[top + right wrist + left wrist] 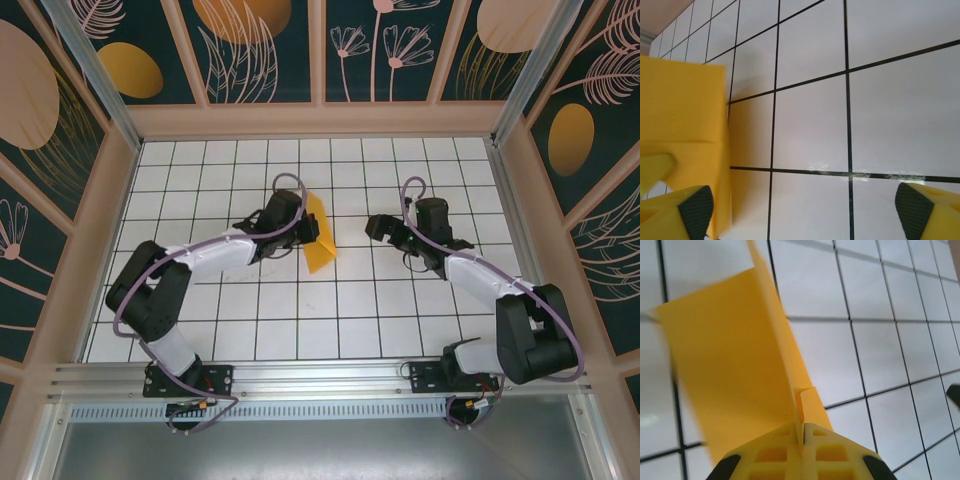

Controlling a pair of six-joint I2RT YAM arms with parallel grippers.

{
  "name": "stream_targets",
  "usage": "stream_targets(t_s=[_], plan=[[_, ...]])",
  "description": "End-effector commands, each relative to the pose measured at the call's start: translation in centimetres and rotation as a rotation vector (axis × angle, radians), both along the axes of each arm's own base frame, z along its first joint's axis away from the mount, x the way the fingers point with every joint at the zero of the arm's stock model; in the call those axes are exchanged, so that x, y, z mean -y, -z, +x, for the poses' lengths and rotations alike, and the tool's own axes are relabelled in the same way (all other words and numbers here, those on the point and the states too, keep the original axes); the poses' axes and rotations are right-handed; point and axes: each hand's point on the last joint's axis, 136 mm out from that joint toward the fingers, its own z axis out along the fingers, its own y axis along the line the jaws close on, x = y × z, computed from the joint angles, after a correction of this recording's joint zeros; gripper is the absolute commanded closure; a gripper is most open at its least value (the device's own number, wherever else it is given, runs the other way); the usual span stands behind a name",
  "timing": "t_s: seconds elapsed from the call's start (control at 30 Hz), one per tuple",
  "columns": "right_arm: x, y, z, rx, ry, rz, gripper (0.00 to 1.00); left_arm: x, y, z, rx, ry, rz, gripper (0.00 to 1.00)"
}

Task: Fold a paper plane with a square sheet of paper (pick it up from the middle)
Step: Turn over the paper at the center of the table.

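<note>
Paper (pixel 318 235), orange-yellow and folded along a crease, is held on edge over the white grid table (pixel 350 300) near its middle, between the two arms. The left gripper (pixel 303 228) is clamped on it: in the left wrist view the yellow fingers (pixel 812 432) meet on the folded edge, one broad flap spreading left and a thin flap rising beside it. Whether the sheet's lower corner touches the tiles cannot be told. The right gripper (pixel 381 228) sits near the paper but apart from it, jaws spread wide over bare tiles.
</note>
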Motion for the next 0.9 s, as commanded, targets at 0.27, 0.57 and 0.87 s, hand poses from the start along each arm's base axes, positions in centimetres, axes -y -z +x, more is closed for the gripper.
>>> stream_targets(t_s=[0.27, 0.57, 0.87], plan=[[3.0, 0.1, 0.4, 0.064, 0.120, -0.052, 0.01, -9.3, -4.1, 1.7, 0.107, -0.201, 0.668, 1.00], [4.2, 1.3, 0.5, 0.020, 0.172, -0.003, 0.01, -10.9, 0.1, 2.6, 0.094, -0.241, 1.135, 1.00], [5.9, 0.9, 0.1, 0.019, 0.232, 0.008, 0.01, -5.9, 6.4, 2.8, 0.041, -0.061, 1.225, 0.98]])
